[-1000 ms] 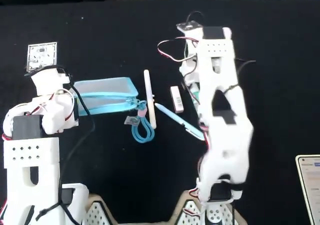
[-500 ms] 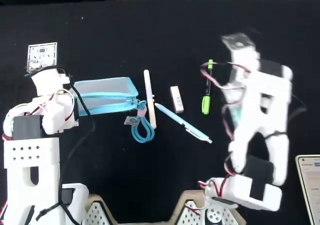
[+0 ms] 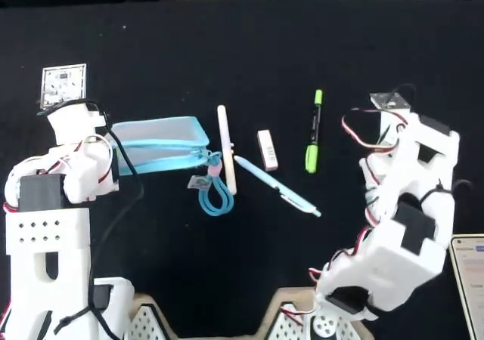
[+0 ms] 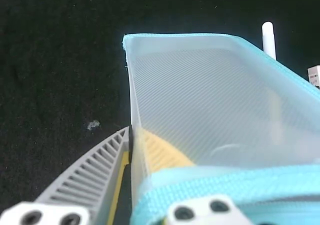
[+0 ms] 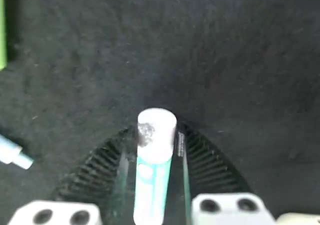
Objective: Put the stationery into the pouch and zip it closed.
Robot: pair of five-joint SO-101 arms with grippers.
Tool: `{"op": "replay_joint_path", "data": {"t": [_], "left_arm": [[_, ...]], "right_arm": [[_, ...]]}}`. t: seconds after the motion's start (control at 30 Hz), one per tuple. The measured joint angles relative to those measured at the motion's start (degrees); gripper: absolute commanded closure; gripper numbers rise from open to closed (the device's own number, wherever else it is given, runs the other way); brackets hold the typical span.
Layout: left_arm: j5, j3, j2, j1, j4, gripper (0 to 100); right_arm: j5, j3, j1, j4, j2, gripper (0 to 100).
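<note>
Your left gripper [image 4: 134, 135] is clamped on one wall of the pouch [image 4: 215, 110]; a ribbed finger sits outside the mesh and the other, yellow-padded, shows through it from inside; judging by that grip, it is there to pin the pouch down and hold one lip apart, so the other arm has an opening to load into. In the high view the pouch [image 3: 159, 143] lies at the left of the black table [image 3: 151, 45], held at the end away from the loose stationery; that leaves the approach from the other side unobstructed.

Your right gripper [image 5: 156, 130] is part open around a white-capped tube [image 5: 152, 175], not yet gripped, lying lengthwise between the jaws with the cap poking out past the fingertips; I read that as a way to let the leading end enter the pouch first. The right arm sits folded at the right side of the table, well apart from the pouch, so the carry across looks like the step after you grip the tube.

On the table between the arms lie a white rod [image 3: 225, 147] just beside the pouch's zip-pull end, an eraser [image 3: 266, 149], a blue pen [image 3: 276, 185] and a green marker [image 3: 312, 132]; a blue loop [image 3: 215, 196] trails from the zip; none of these is in the pouch and the zip is not yet closed, so most of the task lies ahead.
</note>
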Motion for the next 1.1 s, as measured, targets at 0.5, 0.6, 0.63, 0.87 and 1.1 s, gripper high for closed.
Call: {"op": "replay_joint_path", "data": {"t": [0.5, 0.6, 0.63, 0.87, 1.1], "left_arm": [[0.0, 0.0, 0.0, 0.0, 0.0, 97], [0.0, 0.0, 0.0, 0.0, 0.0, 97], [0.0, 0.0, 0.0, 0.0, 0.0, 97], [0.0, 0.0, 0.0, 0.0, 0.0, 97], [0.0, 0.0, 0.0, 0.0, 0.0, 97]], "right_arm": [[1.85, -13.98, 1.14, 10.2, 9.76, 98.4], [4.04, -14.51, 1.23, 10.73, 10.2, 94.0], [4.4, -14.51, 1.23, 10.73, 10.2, 91.7], [4.92, -14.51, 1.14, 10.9, 10.46, 87.1], [7.21, -14.51, 1.23, 13.36, 10.46, 87.1]]}}
